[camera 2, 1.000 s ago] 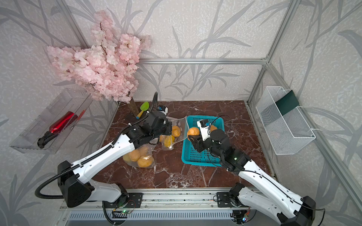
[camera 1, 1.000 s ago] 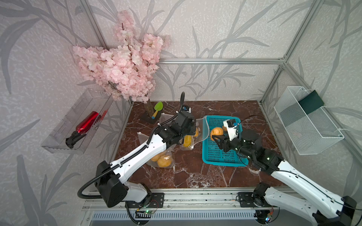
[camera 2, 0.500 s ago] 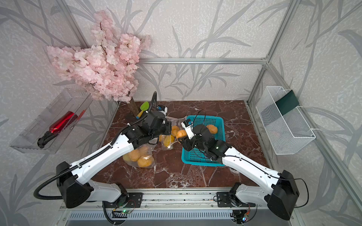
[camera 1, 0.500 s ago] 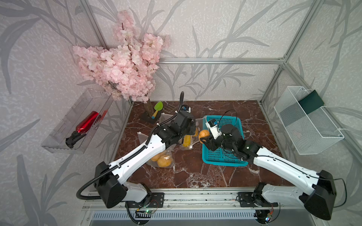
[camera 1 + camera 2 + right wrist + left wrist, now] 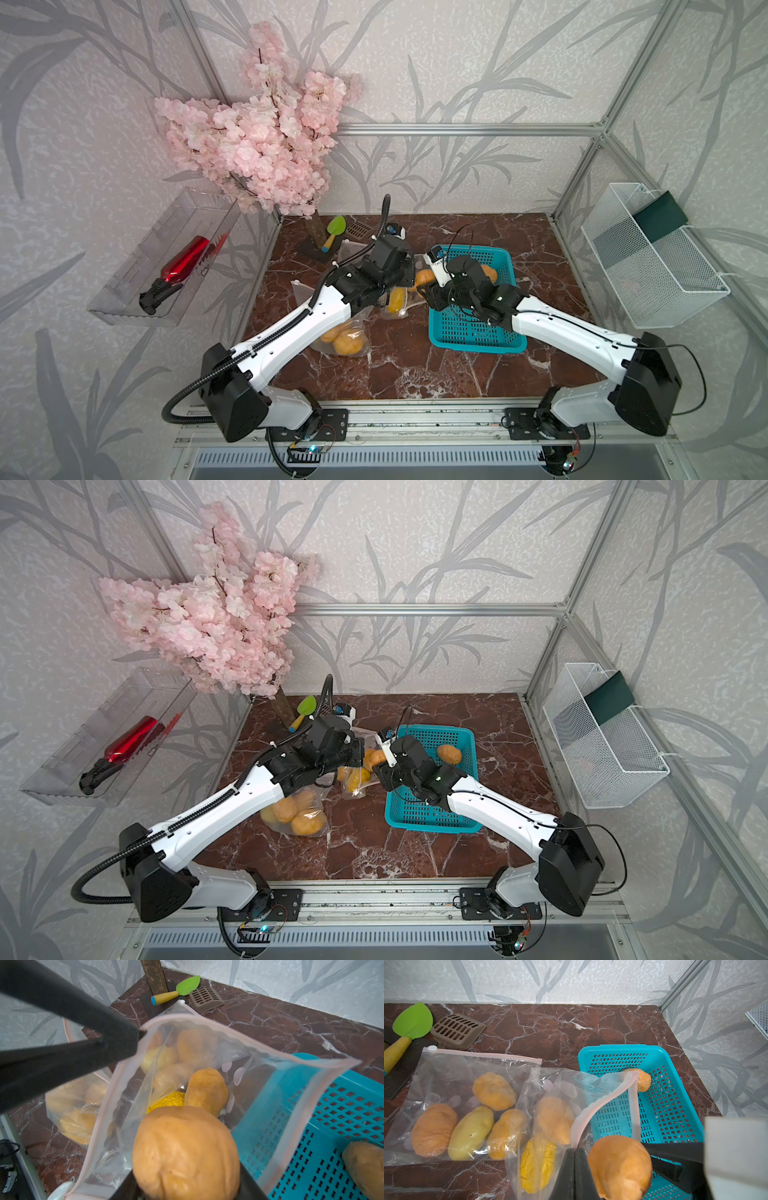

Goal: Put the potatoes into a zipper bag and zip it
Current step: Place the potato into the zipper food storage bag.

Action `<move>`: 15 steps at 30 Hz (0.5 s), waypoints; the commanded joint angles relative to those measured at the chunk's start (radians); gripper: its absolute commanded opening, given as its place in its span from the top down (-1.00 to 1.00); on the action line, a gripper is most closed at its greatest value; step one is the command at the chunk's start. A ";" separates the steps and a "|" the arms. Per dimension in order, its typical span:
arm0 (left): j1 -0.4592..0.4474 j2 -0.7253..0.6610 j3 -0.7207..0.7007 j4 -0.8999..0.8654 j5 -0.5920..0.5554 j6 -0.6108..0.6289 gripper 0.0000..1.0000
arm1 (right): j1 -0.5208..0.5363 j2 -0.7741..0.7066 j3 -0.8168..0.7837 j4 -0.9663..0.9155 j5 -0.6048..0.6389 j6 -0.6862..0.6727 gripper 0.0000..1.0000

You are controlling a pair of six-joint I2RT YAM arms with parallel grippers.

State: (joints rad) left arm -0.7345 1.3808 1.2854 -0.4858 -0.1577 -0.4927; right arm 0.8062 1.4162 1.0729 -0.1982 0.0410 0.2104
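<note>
Orange-tan and faintly wrinkled, one potato sat clamped between the two black fingers of the right tool. Its jaws stood about half apart, with the skin pressed against both. We saw the potato at the mouth of the open zipper bag, close over its pink zip strip. We could not tell whether any part of it had passed the rim.

The left tool was fully closed. Its tips pinched that strip at one side of the mouth and held it up, so that the bag gaped towards the other arm. Inside the bag lay a tan potato and, touching it, a deeply wrinkled yellow potato.

Just beside the bag stood the teal basket on the brown marbled surface. A single potato lay in it, towards its back edge.

Further out we noted a flat bag holding four potatoes, lying beside the open one with its zip strip running straight across. Another filled bag lay partly under the left arm, nearer the front rail. Beyond the flat bag, a green scoop and a brown slotted scoop rested close to the back wall.
</note>
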 commanded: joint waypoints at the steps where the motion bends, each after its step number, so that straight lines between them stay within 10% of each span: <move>1: 0.004 -0.020 -0.002 0.001 -0.004 -0.004 1.00 | 0.002 0.036 0.050 -0.018 0.022 -0.009 -0.30; 15: 0.006 -0.046 -0.019 0.003 -0.021 -0.001 1.00 | -0.035 -0.114 -0.039 -0.014 0.099 -0.002 -0.95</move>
State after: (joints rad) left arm -0.7326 1.3632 1.2736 -0.4870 -0.1596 -0.4927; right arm 0.7864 1.4071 1.0698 -0.2111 0.0910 0.2085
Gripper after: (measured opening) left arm 0.048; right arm 0.969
